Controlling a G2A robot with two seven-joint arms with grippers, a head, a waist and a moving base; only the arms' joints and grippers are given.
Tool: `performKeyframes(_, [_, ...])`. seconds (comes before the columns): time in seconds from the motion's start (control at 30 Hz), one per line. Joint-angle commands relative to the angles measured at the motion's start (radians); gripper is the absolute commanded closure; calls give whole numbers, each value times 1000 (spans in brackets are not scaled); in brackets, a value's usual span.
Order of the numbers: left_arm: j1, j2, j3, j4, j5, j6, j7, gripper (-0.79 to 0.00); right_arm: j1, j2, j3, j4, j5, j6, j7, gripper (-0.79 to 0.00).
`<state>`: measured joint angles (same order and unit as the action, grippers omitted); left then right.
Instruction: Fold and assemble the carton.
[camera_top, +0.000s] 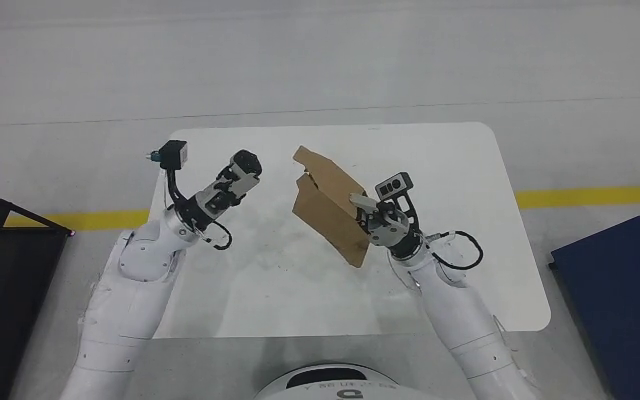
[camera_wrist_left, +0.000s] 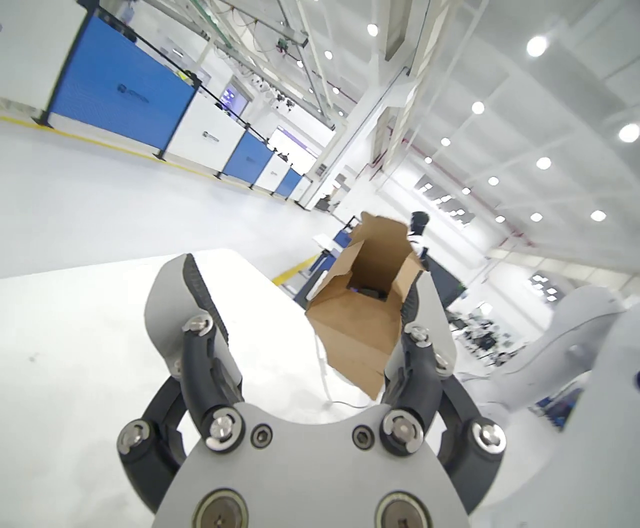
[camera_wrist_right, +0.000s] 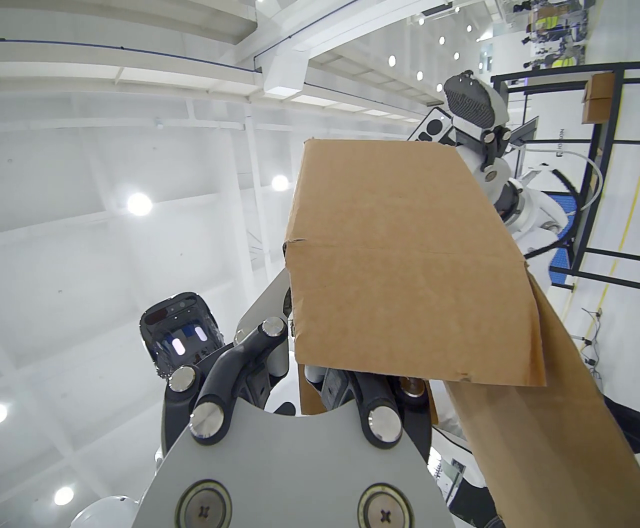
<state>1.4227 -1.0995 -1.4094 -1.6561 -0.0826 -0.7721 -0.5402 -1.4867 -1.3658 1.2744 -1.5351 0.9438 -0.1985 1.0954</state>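
A brown cardboard carton is held up over the middle of the white table, tilted, with its open end facing the left arm. My right gripper is shut on the carton's wall at its right side. The carton shows its open mouth and loose flaps in the left wrist view. My left gripper hangs open to the left of the carton, apart from it, with nothing between its fingers.
The table's right edge and front edge lie near the right arm. A dark blue panel stands off the table at the right, and a black frame at the left. A yellow floor line runs beneath the table.
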Motion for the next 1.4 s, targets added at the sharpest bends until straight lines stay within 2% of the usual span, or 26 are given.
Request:
performKeyframes(0.0, [0, -1, 1, 1, 103, -6, 62, -785, 1, 0, -1, 1, 2, -1, 0, 0])
performKeyframes(0.23, [0, -1, 1, 1, 103, -6, 62, -785, 1, 0, -1, 1, 2, -1, 0, 0])
performKeyframes(0.3, [6, 0, 13, -3, 101, 40, 44, -785, 1, 0, -1, 1, 2, -1, 0, 0])
performKeyframes(0.37, [4, 0, 24, 4, -30, 105, 5, -785, -1, 2, -1, -12, -27, -3, -1, 0])
performKeyframes(0.47, [-21, 13, 5, 36, -326, 277, -219, -785, -1, 17, 22, -10, -108, 29, 63, 0])
performKeyframes(0.5, [-37, 19, -3, 49, -448, 373, -348, -785, -1, 22, 32, -14, -148, 37, 78, 0])
performKeyframes(0.57, [-66, 31, -33, 91, -609, 487, -565, -785, -8, 32, 41, -31, -208, 49, 111, 0])
performKeyframes(0.67, [-99, 39, -43, 156, -756, 608, -814, -785, -20, 39, 46, -50, -236, 50, 129, 0])
performKeyframes(0.7, [-112, 40, -47, 172, -776, 607, -865, -785, -21, 40, 46, -54, -241, 48, 131, 0])
performKeyframes(0.87, [-138, 31, -6, 212, -902, 642, -964, -785, -25, 45, 46, -52, -237, 35, 122, 0])
performKeyframes(1.0, [-147, 20, 32, 186, -1036, 668, -996, -785, -26, 49, 45, -45, -227, 41, 108, 0])
performKeyframes(1.13, [-149, 25, 62, 151, -1012, 637, -996, -785, -29, 51, 35, -46, -223, 47, 100, 0])
performKeyframes(1.37, [-186, 28, 103, 180, -1000, 600, -996, -785, -23, 56, 14, -64, -226, 54, 97, 0])
